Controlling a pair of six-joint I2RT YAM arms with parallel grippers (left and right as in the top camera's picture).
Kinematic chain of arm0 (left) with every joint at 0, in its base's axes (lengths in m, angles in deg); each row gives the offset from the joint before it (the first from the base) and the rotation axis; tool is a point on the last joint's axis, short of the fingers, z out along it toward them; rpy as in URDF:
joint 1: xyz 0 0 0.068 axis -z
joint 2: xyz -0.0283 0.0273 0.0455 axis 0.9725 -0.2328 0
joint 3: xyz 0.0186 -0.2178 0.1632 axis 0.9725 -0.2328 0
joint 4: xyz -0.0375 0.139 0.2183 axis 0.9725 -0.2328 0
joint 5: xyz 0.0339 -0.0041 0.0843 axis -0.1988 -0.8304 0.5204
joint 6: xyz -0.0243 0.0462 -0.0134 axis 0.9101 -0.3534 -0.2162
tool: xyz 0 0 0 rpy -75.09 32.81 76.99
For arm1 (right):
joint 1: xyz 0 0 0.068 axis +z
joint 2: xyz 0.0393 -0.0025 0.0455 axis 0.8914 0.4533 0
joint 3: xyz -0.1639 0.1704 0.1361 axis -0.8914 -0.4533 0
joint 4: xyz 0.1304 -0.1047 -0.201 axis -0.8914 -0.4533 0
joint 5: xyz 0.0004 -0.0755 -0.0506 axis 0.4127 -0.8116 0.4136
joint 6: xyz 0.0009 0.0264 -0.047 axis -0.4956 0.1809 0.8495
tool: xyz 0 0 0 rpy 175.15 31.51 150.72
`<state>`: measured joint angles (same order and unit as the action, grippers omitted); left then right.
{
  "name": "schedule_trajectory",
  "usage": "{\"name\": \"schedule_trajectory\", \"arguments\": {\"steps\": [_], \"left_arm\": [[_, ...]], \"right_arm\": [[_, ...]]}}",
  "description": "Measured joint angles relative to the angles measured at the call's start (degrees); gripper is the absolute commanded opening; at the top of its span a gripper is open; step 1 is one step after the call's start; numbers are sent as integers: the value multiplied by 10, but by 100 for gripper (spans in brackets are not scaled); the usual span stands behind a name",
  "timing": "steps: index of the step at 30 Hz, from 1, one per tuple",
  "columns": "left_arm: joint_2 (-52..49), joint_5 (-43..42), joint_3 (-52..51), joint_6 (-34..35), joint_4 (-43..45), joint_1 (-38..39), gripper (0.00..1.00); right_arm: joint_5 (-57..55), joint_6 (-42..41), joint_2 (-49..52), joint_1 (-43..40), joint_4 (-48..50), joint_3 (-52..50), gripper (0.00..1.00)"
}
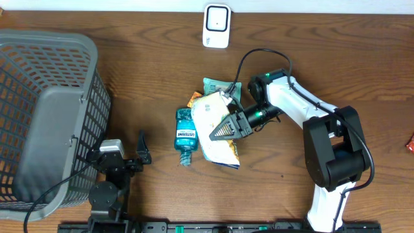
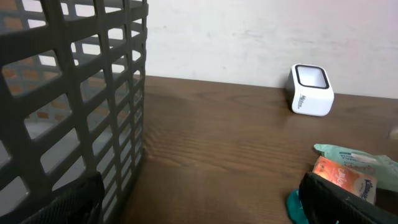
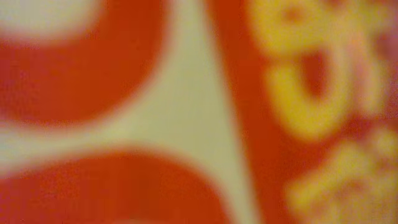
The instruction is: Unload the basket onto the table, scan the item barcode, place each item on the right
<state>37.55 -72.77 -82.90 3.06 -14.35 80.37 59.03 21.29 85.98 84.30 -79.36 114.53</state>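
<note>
The right arm's fingers (image 1: 228,127) are clamping the white-and-yellow crinkly snack bag (image 1: 208,111) at frame centre, well apart from the white box-shaped scanner (image 1: 217,26) at top centre. Presenting the barcode is seemingly still to do. The left arm's fingers (image 1: 143,140) are standing apart.

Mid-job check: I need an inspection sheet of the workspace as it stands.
Surface: wooden table, bare grain showing.
Job's things: white scanner at the far edge; snack bag mid-table.
Clutter: mouthwash bottle, teal pack and orange pack beside the bag; grey basket on the left; red item at the right edge.
Grippers: left gripper open, holding nothing; right gripper shut on the snack bag.
Cables: black cable looping over the right arm.
Surroundings: pale wall behind the table.
</note>
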Motion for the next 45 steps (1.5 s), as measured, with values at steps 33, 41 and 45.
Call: {"name": "schedule_trajectory", "arguments": {"steps": [33,41,45], "left_arm": [[0,0,0,0,0,0,100],[0,0,0,0,0,0,100],[0,0,0,0,0,0,100]], "right_arm": [[56,234,0,33,57,0,1],[56,223,0,35,58,0,1],[34,200,0,39,92,0,1]]}}
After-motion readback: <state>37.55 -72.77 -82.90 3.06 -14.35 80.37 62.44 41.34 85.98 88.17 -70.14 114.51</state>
